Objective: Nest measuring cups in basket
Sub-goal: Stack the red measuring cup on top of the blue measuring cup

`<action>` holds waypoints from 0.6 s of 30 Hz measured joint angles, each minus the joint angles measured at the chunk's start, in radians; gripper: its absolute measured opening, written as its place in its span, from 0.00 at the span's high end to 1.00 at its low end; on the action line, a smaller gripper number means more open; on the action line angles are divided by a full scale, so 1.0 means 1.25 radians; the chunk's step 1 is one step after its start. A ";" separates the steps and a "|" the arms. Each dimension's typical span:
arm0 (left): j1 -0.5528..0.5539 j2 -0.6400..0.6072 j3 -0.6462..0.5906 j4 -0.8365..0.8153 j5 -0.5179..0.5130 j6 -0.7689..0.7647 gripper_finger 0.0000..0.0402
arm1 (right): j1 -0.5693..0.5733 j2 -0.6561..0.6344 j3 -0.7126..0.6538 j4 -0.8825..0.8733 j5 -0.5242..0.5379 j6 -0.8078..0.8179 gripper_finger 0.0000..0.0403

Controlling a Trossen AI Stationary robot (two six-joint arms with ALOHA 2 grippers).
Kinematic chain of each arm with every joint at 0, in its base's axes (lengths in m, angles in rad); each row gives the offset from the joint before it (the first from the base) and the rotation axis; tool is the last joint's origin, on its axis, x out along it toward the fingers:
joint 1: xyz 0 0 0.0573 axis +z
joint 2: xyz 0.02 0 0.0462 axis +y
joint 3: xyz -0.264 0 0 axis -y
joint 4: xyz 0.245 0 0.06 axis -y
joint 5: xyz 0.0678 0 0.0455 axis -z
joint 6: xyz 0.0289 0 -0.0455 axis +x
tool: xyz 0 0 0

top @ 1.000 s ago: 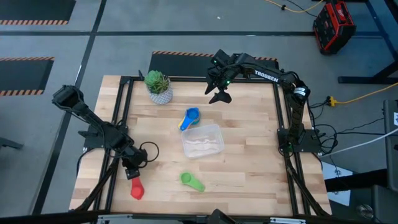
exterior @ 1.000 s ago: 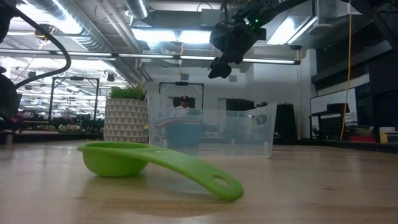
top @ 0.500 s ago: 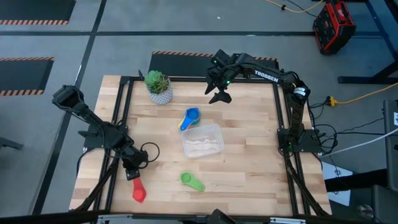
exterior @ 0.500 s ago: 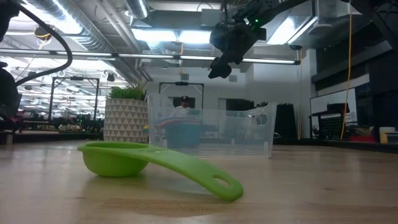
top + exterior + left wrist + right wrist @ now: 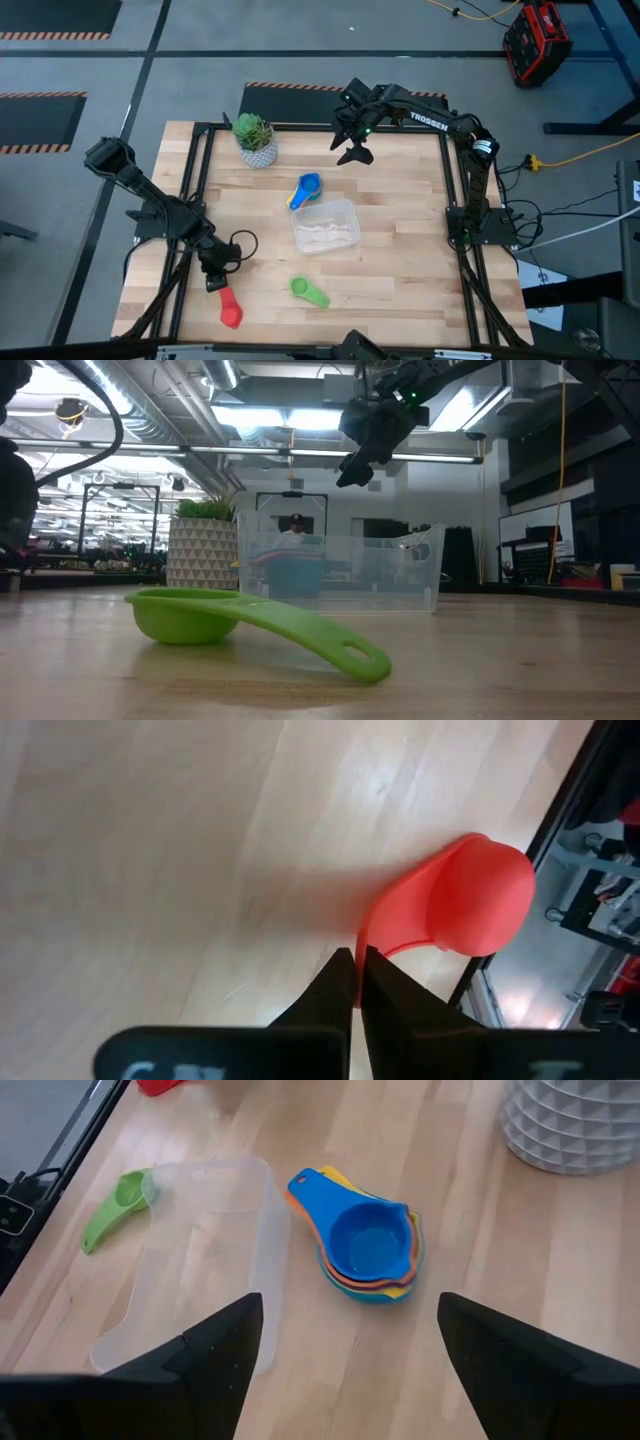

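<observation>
While the right tool (image 5: 352,152) is hanging wide open, the left tool (image 5: 356,982) is pinching the red measuring cup's (image 5: 465,905) handle.

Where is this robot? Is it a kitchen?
Probably not a kitchen, more a lab or workshop: the wooden table stands on a grey floor with striped hazard tape, and bare ceiling ducts run overhead.
</observation>
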State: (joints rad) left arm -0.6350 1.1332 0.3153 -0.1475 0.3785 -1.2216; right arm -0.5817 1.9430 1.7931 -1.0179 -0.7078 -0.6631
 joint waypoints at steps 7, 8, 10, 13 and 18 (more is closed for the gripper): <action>0.011 0.000 0.000 0.068 -0.021 0.000 0.99 | -0.028 -0.005 0.001 0.003 0.000 0.000 0.24; 0.015 0.000 0.000 0.080 -0.028 0.001 0.99 | -0.032 -0.005 0.001 0.003 0.000 0.000 0.24; 0.027 0.000 0.000 0.098 -0.041 0.001 0.99 | -0.040 -0.005 0.001 0.003 0.000 -0.001 0.24; 0.049 0.000 0.000 0.126 -0.063 0.001 0.99 | -0.052 -0.005 0.001 0.003 0.000 -0.002 0.24; 0.085 0.000 0.000 0.153 -0.091 0.009 0.99 | -0.072 -0.005 0.001 0.003 0.000 -0.016 0.24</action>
State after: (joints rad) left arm -0.5287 1.1328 0.3153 0.0441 0.2651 -1.2097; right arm -0.6712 1.9369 1.7939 -1.0145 -0.7074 -0.6827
